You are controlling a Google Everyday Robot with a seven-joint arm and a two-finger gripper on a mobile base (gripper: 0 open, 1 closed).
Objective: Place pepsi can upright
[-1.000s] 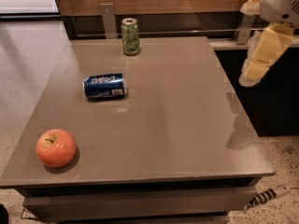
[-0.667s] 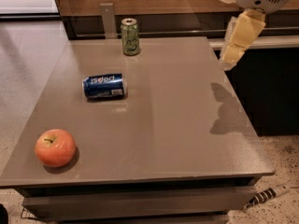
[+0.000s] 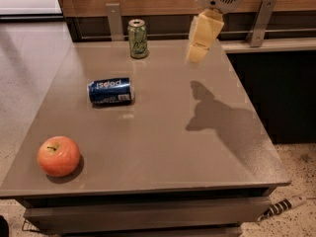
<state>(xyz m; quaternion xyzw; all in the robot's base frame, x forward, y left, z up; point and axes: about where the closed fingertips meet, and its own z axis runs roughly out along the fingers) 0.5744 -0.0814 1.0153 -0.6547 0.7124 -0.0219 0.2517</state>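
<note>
- The pepsi can (image 3: 110, 91) is lying on its side on the grey table (image 3: 163, 152), in the left-middle part of the top. Its length is running from left to right, its silver ends are facing the two sides, and its white lettering is showing upside down.
- The gripper (image 3: 196, 56) is hanging in the air over the far right part of the table, with its pale yellow end pointing down and a little to the left. It is well apart from the pepsi can, further back and to the right of it. The gripper is open.
- A green can (image 3: 138, 38) is standing upright near the far edge of the table, behind the pepsi can and to the left of the gripper.
- A red-orange apple (image 3: 58, 155) is sitting near the front left corner, with its stem up.
- A dark shadow (image 3: 212, 115) of the arm is falling on the right half of the table.
- A striped cable (image 3: 284, 206) is lying on the speckled floor beside the front right corner of the table.
</note>
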